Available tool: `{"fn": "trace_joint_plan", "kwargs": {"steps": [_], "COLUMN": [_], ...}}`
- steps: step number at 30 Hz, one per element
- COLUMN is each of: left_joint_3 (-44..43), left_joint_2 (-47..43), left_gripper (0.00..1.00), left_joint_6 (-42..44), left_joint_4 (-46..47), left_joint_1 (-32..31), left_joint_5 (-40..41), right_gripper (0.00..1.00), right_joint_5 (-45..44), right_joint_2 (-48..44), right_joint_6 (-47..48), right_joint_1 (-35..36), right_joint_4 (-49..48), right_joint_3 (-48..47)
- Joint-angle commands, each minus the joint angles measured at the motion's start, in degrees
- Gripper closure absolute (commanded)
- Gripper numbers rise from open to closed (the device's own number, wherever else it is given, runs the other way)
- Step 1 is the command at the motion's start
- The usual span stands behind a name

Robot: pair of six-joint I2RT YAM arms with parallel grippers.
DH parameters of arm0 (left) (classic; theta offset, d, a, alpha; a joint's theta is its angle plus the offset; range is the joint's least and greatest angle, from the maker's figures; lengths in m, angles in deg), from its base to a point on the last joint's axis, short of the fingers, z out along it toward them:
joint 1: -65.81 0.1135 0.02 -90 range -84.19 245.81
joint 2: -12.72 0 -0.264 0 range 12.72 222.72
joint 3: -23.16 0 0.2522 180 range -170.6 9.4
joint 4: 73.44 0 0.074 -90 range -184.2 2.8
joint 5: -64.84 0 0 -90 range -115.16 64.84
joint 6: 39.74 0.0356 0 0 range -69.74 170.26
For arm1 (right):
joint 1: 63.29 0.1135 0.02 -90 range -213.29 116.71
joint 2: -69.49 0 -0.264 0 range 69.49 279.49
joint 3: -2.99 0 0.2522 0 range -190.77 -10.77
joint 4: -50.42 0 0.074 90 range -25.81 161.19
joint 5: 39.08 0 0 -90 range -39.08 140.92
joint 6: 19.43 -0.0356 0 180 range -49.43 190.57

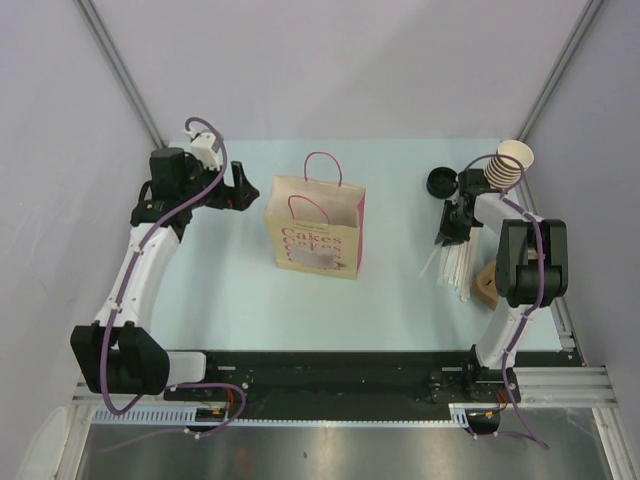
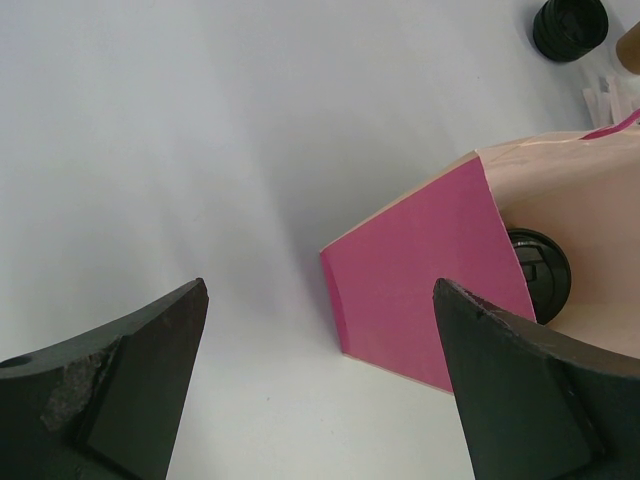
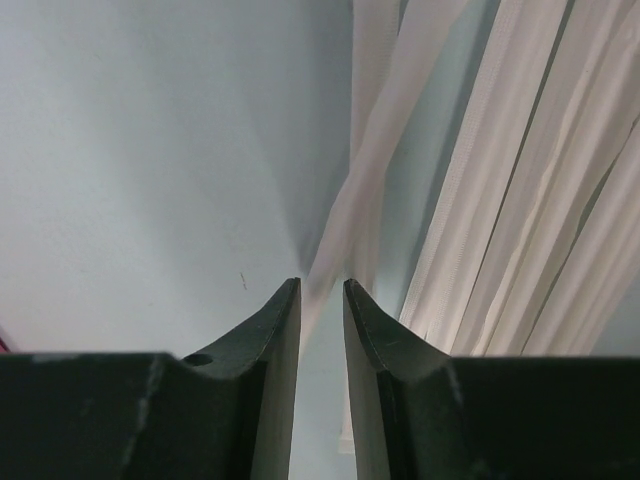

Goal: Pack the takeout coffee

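The takeout coffee (image 2: pixel 540 275) seems to sit inside the pink-sided paper bag (image 2: pixel 420 290), only its round black plastic lid showing. It's light and crushable, so we'd pinch below the rim. Left gripper (image 2: pixel 320 290) gapes empty; right gripper (image 3: pixel 321 285) narrowly straddles a white wrapped straw (image 3: pixel 388 120), grip unclear.

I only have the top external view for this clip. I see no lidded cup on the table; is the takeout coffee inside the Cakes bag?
Observer: Yes. The left wrist view looks into the paper bag, and the takeout coffee sits inside, its black lid showing.
Operator: What is the right end effector doing by the straws?
Observer: In the right wrist view, the right end effector has its fingers nearly together, with one wrapped straw running into the gap. I cannot tell whether it grips it.
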Motion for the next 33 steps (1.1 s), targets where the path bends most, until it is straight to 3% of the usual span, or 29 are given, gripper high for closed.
{"fn": "trace_joint_plan", "kwargs": {"steps": [1,9,14,23,29,33], "left_joint_3": [0.9,1.0,0.7,-6.4,-17.3,-26.0], "left_joint_2": [-1.3,-1.8,-2.2,-1.6,-1.1,1.1], "left_gripper": [0.00,0.01,0.01,0.01,0.00,0.00], "left_joint_6": [0.2,0.6,0.6,1.3,2.4,-4.7], "left_joint_4": [1.4,0.6,0.3,-1.5,0.4,10.2], "left_joint_1": [0.3,0.3,0.3,0.3,0.3,0.3], "left_joint_5": [-0.4,0.5,0.6,0.3,-4.4,-14.1], "right_gripper": [0.71,0.76,1.00,1.00,1.00,1.00], "right_joint_5": [-1.2,-0.8,0.1,16.4,25.4,25.5], "right_joint_2": [1.3,3.6,2.3,-11.7,-22.1,-29.0], "right_joint_6": [-1.4,-1.6,-2.7,-4.1,-4.8,-1.6], "right_joint_1": [0.3,0.3,-0.6,-2.9,0.0,5.2], "right_joint_4": [-0.8,-1.2,0.0,3.5,-5.0,-17.1], "right_joint_3": [-2.0,-2.0,-2.2,-7.6,-11.8,-16.4]}}
